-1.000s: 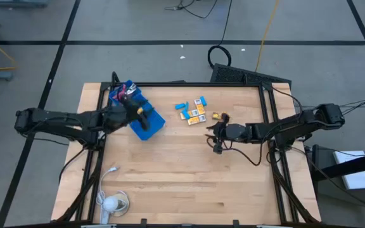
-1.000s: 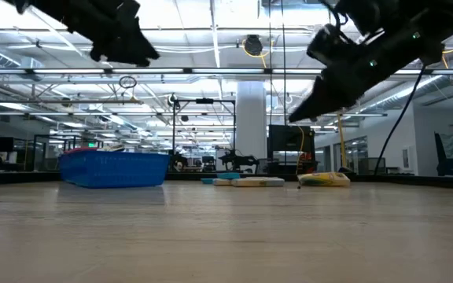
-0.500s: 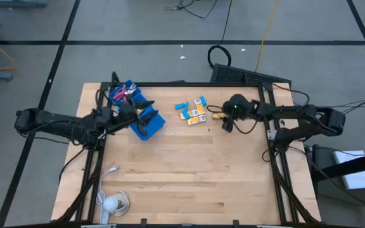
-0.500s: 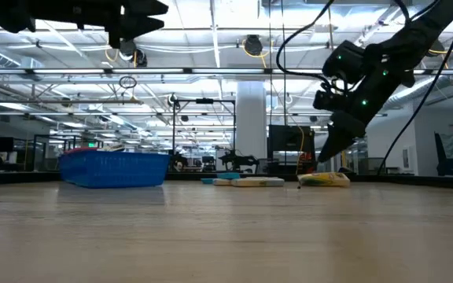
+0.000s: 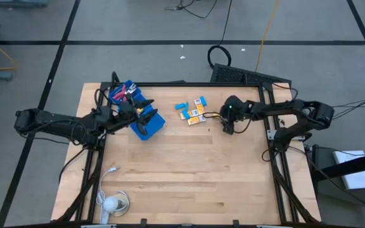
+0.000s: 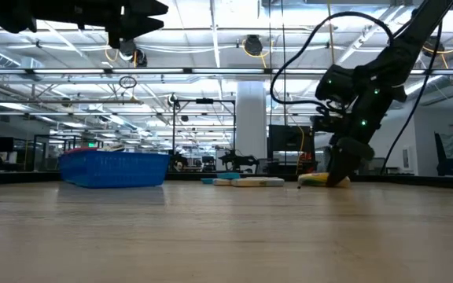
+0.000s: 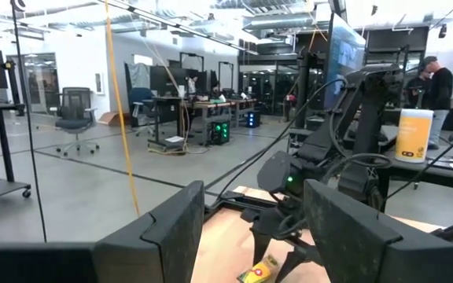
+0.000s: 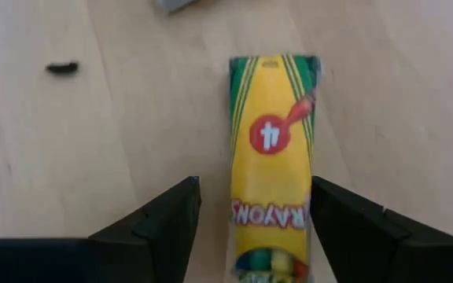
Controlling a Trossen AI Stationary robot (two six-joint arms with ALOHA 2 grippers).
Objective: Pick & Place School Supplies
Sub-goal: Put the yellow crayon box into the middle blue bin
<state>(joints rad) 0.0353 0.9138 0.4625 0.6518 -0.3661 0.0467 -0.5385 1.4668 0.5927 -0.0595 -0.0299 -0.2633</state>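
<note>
A yellow-and-green crayon box (image 8: 272,181) lies flat on the table's far right part (image 5: 216,116). My right gripper (image 8: 254,228) is open and low over it, pointing down, with one finger on either side of the box's long sides; the low view shows that gripper (image 6: 339,171) down at the box (image 6: 319,179). More yellow-orange boxes (image 5: 195,113) and a light-blue piece (image 5: 181,105) lie to its left. A blue tray (image 5: 146,120) holds red-pink tools (image 5: 121,95). My left gripper (image 7: 254,236) is open, level and holds nothing, above the tray (image 5: 143,114). My right gripper straddles the crayon box from above, fingers along its long sides. One finger (image 8: 344,228) stands right at the box's edge (image 8: 309,200), and I cannot tell whether it touches. The other finger (image 8: 163,228) is clearly apart from it. The box lies flat on the table.
A white cable (image 5: 110,171) and a round white object (image 5: 109,203) lie at the near left corner. A small dark speck (image 8: 61,68) sits on the wood near the crayon box. Black frame rails (image 5: 270,107) run along the table's sides. Bare wood (image 5: 189,164) fills the middle and near part.
My right gripper has swung from the table's middle toward the far edge and come down over the crayon box. My left gripper has tipped to level and risen a little over the tray.
</note>
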